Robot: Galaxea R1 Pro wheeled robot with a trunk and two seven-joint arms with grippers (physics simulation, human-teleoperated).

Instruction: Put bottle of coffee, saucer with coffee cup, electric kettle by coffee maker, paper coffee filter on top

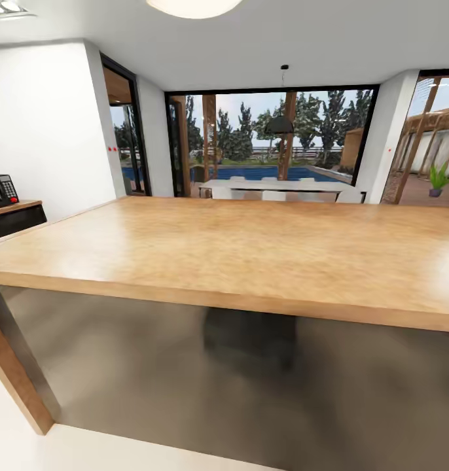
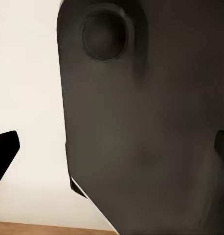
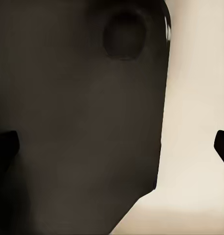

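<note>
The bare wooden island desk [image 1: 251, 248] stands before glass doors [image 1: 270, 140], and both the left tool [image 2: 112, 149] and right tool [image 3: 114, 147] hang with tips spread apart.

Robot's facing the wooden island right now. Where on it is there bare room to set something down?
The whole wooden island top is bare, from the near edge to the far edge by the white dining table. The side counter at left is partly taken by a black microwave.
</note>
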